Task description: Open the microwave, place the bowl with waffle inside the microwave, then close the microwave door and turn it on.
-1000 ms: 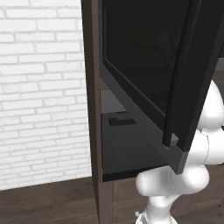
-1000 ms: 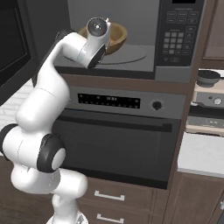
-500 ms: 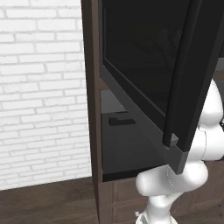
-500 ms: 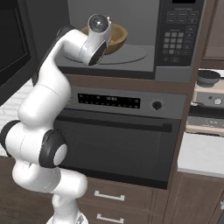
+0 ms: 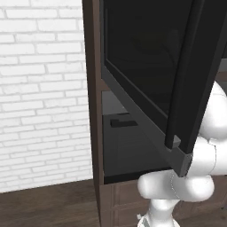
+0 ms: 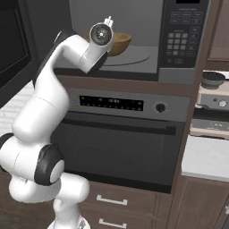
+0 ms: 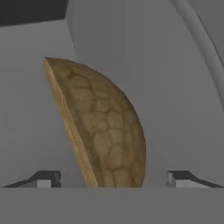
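The microwave (image 6: pixel 134 40) is seen set in a brown wood cabinet above the oven (image 6: pixel 120 147), its cavity exposed. The microwave door (image 5: pixel 150 75) is swung wide open to the left. A brown wooden bowl (image 6: pixel 117 43) is seated on the grey turntable (image 6: pixel 134 57) inside. The end effector (image 7: pixel 113 178) is held at the bowl (image 7: pixel 103 131), its fingertips (image 7: pixel 46 178) spread wide on either side, apart from the bowl's sides, with nothing gripped.
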